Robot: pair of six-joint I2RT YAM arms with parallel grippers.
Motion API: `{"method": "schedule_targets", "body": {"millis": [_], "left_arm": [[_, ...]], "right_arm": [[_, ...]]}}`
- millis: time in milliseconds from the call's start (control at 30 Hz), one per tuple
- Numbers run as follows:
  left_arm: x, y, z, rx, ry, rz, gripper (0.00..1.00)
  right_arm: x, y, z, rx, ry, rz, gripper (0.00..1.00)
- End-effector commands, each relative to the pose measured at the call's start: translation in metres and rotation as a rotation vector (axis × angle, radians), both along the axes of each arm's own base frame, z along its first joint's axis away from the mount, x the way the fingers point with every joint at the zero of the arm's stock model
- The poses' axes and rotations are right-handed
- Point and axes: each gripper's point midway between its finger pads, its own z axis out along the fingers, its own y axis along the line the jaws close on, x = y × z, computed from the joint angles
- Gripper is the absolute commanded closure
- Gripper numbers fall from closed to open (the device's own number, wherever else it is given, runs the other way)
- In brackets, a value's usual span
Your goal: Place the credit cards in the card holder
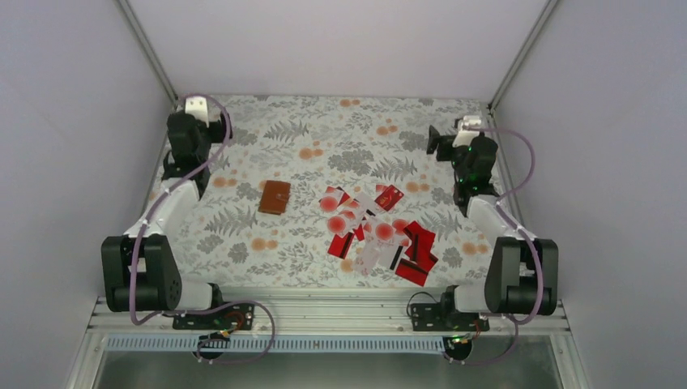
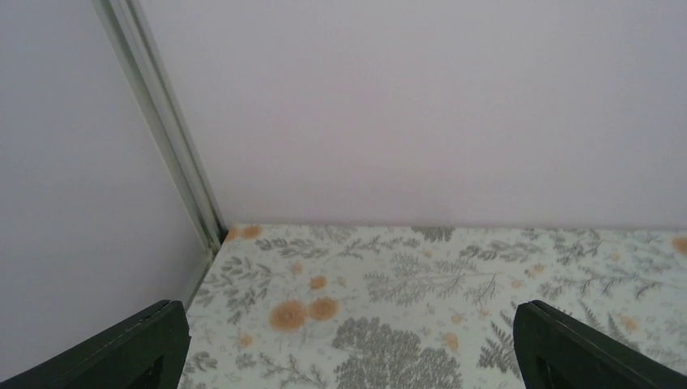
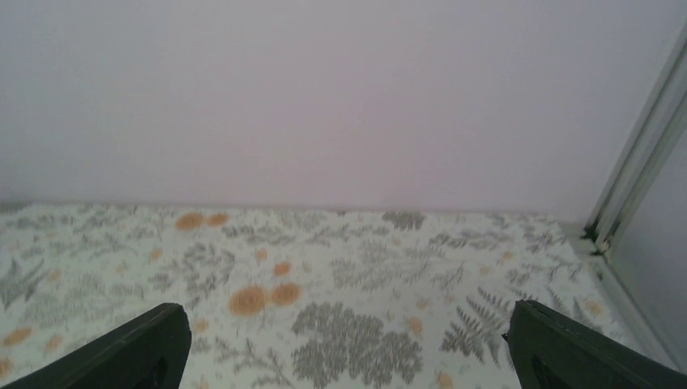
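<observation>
Left end effector open, right end effector too (both empty); credit cards scattered right of closed card holder.

A flat table top under a pale cloth printed with grey ferns and orange round flowers fills the middle; a plain pale lilac back wall stands at its far edge; a left side wall and a right side wall of the same colour close it in; thin silver metal posts run up both far corners; a ribbed silver metal rail borders the near edge; the light is soft and even
</observation>
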Motion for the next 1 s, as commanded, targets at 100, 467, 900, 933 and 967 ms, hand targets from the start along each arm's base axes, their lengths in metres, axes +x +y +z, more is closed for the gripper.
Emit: {"method": "schedule_targets", "body": {"millis": [100,467,900,933,967], "left_arm": [[-0.002,0.023,0.005,-0.22,0.155,0.15,0.0],[-0.017,-0.039,-0.11,-0.391,0.669,-0.17,0.04],[-0.097,-0.112,-0.172,-0.402,1.029,-0.39,0.24],[-0.101,-0.119,-0.176,-0.38,1.056,-0.4,0.26],[-0.105,-0.125,-0.181,-0.351,1.08,-0.403,0.28]], "right_arm": [[0.003,-0.017,0.075,0.152,-0.002,-0.119,0.01],[0.023,0.007,0.019,0.287,0.46,0.007,0.01],[-0.039,0.041,-0.052,0.383,0.714,0.125,0.01],[-0.044,0.042,-0.054,0.387,0.726,0.127,0.01],[-0.048,0.044,-0.056,0.388,0.736,0.132,0.01]]}}
